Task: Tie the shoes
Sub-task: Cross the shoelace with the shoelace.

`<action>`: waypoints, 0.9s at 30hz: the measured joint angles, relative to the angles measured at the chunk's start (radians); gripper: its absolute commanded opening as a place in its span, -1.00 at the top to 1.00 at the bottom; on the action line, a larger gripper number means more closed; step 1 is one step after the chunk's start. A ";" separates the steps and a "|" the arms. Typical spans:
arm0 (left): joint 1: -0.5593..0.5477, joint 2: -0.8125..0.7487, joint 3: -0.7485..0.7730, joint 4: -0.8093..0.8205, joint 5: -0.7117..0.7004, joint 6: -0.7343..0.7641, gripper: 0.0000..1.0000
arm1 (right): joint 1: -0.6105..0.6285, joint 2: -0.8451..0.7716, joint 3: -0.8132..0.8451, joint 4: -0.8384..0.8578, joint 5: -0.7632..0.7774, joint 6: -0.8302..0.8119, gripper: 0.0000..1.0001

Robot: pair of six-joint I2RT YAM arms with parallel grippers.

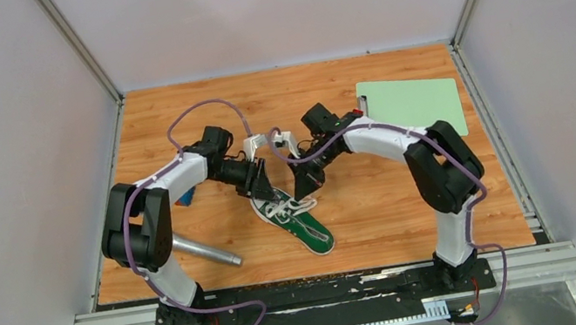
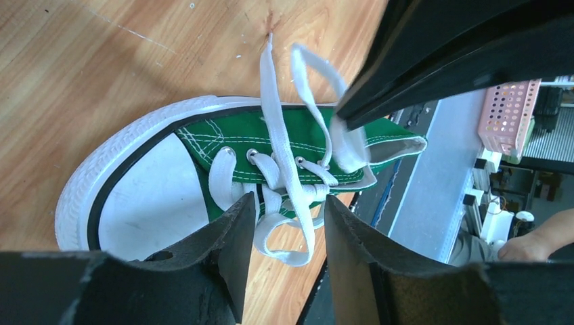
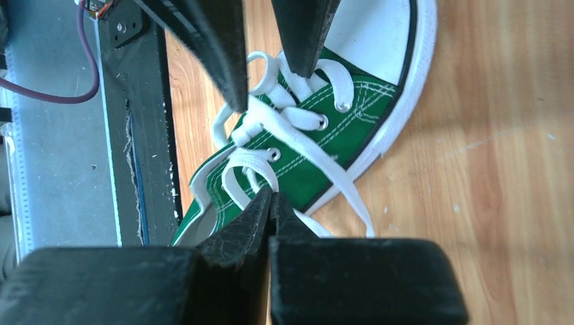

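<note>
1 shoe is all I have to work with: a small green sneaker (image 1: 302, 224) with a white toe cap, lying on the wooden table (image 1: 379, 200) between the 2 arms, its toe toward the far side and its heel toward the bases.

The canvas body looks light, so I judge it would slide or twist on the smooth wood if I pull sideways. The laces (image 2: 274, 101) are flat, soft and limp. They will fold and slip out of a loose pinch, and they hold no shape alone. The place to take hold is the lace itself, close to the eyelets where a loop bends, not the shoe.

The left gripper (image 2: 288, 203) stands released, its 2 fingers spread either side of a small loop that hangs off the shoe's edge, touching nothing that I can see. The right gripper (image 3: 271, 195) is clenched tight, tips together at the lace by the shoe's opening. From the left wrist view a strand runs up to its tip, so I take it to be pinching the lace.

By my count: 1 sneaker, 2 lace loops showing plus 1 free end on the wood, 2 grippers, 1 metal cylinder (image 1: 207, 252) near the left arm, and 1 pale green board (image 1: 414, 104) at the far right.
</note>
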 measured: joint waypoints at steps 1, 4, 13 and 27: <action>-0.001 0.000 0.001 -0.004 -0.002 0.002 -0.01 | -0.009 -0.025 -0.008 0.000 -0.001 0.000 1.00; -0.013 0.005 0.025 -0.026 -0.018 0.010 -0.01 | -0.050 -0.132 -0.040 0.000 -0.001 0.001 1.00; -0.146 0.146 0.225 -0.089 -0.103 0.072 -0.04 | -0.105 -0.349 -0.159 0.018 -0.010 0.016 1.00; -0.254 0.248 0.312 -0.164 -0.262 0.123 0.86 | -0.113 -0.448 -0.224 0.014 -0.008 0.041 1.00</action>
